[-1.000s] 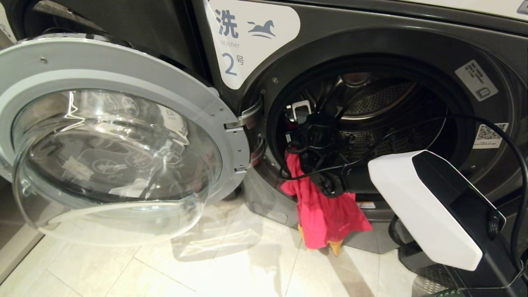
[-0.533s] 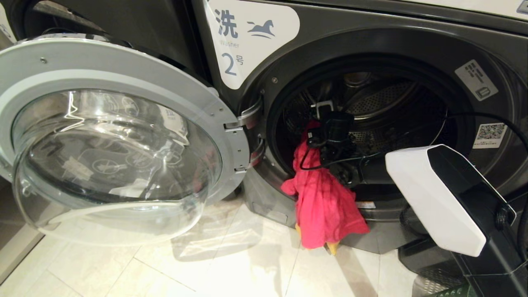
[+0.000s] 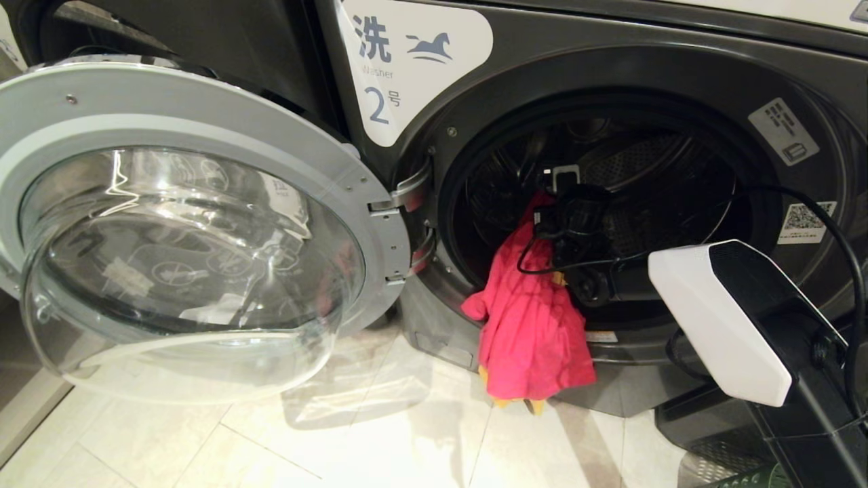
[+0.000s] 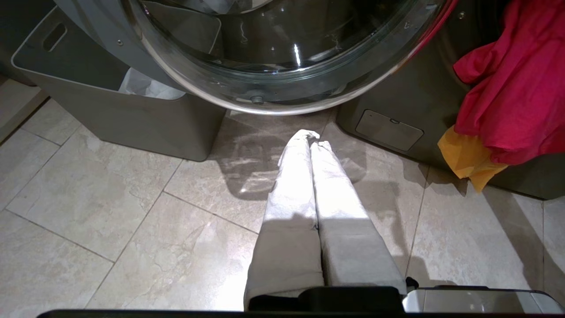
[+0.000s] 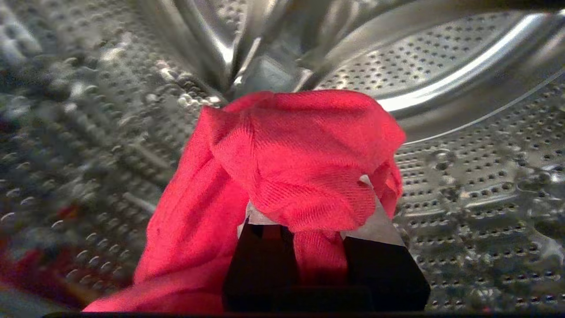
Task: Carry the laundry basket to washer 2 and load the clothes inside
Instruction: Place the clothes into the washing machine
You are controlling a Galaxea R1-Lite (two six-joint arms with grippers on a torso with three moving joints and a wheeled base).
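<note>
My right gripper (image 5: 309, 247): clamped on the pink-red garment (image 3: 529, 325), inside washer 2 (image 3: 610, 88).
Garment tail: hangs below my fingers, outside the door opening, with the yellow-orange cloth (image 4: 470, 159).
Risk: releasing now, the tail's weight could drag everything out.
My left gripper (image 4: 311, 137): pressed together, idle above the floor.

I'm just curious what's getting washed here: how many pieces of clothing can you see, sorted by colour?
Pink-red: 1, the pink-red garment, pinched in the right gripper and hanging out of washer 2.
Yellow-orange: 1, the yellow-orange cloth, peeking out beneath it.
Total: 2 pieces in view.
</note>
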